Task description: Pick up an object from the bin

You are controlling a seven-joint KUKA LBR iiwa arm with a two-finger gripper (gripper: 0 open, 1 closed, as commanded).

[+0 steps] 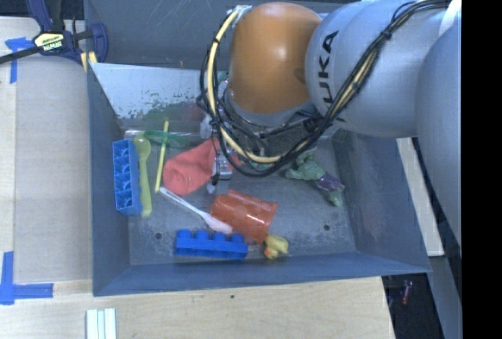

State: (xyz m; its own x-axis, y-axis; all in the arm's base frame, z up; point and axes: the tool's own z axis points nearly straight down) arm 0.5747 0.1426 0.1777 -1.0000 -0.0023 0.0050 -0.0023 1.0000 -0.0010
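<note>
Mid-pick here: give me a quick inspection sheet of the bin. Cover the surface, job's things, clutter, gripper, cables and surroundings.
Surface: grey metal bin, dark speckled marks on its far wall.
Job's things: pink soft lump at mid-bin, nearest the gripper; orange-red cup on its side just below it.
Clutter: light blue block and yellow-green spoon at left; blue brick along the near wall; green toy figure at right.
Gripper: under the orange cover, low beside the pink lump; state cannot be told.
Cables: yellow and black, looped round the wrist.
Surroundings: blue clamp on the bin's top-left corner, blue tape marks on the board at left.
</note>
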